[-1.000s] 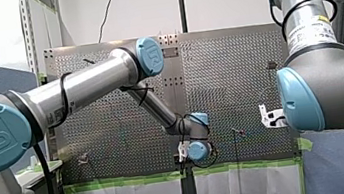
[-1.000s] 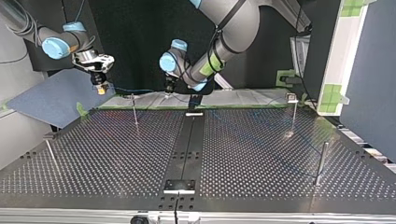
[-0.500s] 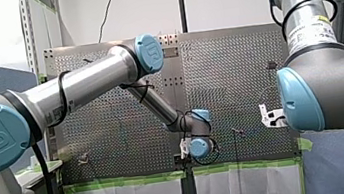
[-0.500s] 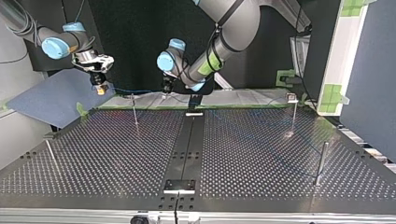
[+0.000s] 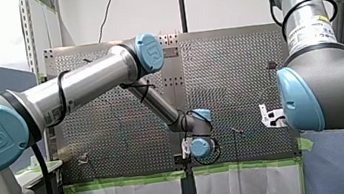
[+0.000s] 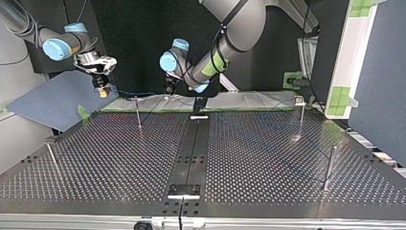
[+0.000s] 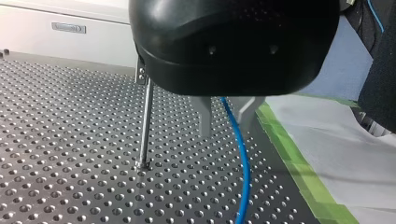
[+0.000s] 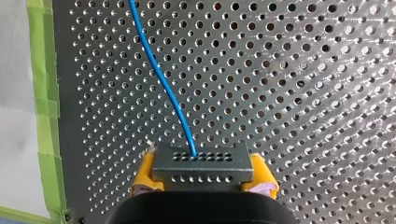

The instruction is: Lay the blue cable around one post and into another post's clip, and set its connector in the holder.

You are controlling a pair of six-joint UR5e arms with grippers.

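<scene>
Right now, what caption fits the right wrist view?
My right gripper clamps the dark connector; its blue cable trails over the perforated table.

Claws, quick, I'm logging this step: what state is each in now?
Left claw: open, thin blue cable running between its metal fingers.
Right claw: closed on the cable's dark rectangular connector.

1. You see the right gripper (image 8: 201, 177), its yellow pads (image 8: 145, 171) clamped on the dark connector (image 8: 201, 161).
2. The blue cable (image 8: 161, 77) leaves the connector mid-frame and runs ahead over the perforated table (image 8: 289, 84).
3. Green tape (image 8: 44, 93) edges the table beside the cable.
</scene>
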